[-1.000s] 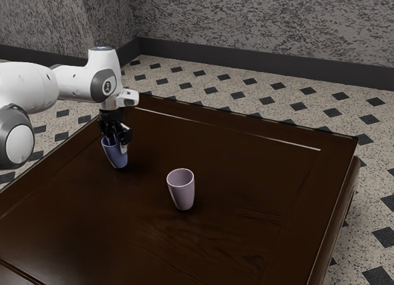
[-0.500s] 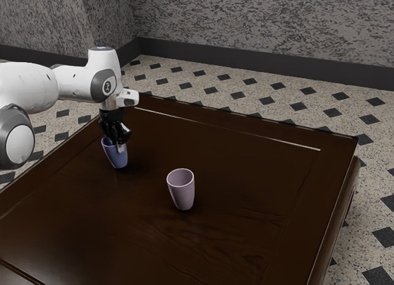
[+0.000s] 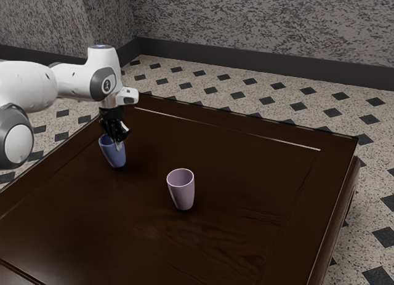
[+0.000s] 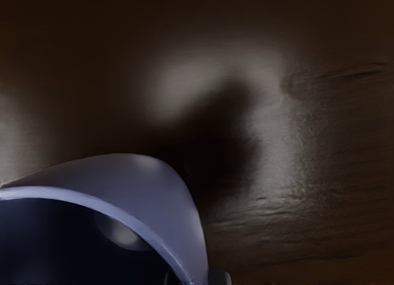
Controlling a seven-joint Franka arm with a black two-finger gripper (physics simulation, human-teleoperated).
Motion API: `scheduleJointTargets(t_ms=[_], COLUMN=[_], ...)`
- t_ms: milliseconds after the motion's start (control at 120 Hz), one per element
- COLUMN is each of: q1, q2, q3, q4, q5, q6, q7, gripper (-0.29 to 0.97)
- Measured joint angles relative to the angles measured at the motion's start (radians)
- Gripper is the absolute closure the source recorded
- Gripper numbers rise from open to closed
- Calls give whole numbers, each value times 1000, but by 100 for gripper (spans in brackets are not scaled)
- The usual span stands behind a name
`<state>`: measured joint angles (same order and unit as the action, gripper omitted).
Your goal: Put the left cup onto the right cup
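A dark blue cup (image 3: 113,153) hangs tilted just above the brown table (image 3: 258,192) toward the exterior view's left. My gripper (image 3: 115,138) is shut on its rim, one finger inside the cup and one outside. In the wrist view the blue cup (image 4: 123,199) sits right under my hand, its rim and dark inside showing, and its shadow falls on the table (image 4: 308,112). A lilac cup (image 3: 180,188) stands upright near the table's middle, to the exterior view's right of the blue cup and nearer the front edge.
The table has a raised rim (image 3: 332,143) all around. Past it lies a tiled floor (image 3: 295,94) and a dark baseboard under grey walls. Bare wood stretches to the right of the lilac cup.
My fingers have closed on the blue cup's rim. The hand has risen a little and shifted left, taking the cup with it. The lilac cup has not moved.
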<state>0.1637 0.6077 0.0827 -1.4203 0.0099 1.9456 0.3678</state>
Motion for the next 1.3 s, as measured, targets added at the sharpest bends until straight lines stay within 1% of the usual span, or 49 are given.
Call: scheduleJointTargets(t_ms=[183,350,533,950,1158,1300], q1=[-11,-30,-80,-199,-241,-281], q2=[-57,-127,-177,-299,-366,-385], q3=[-2,-12,-15,-21,-53,-67], q4=[-4,-37,-42,-123,-179,-203], q5=[4,9,13,20,21,21], q6=[-5,-14,-33,-65,-79,-84], q7=[-2,-4,-5,-5,-5,-5], gripper=[78,79,79,79,79,79])
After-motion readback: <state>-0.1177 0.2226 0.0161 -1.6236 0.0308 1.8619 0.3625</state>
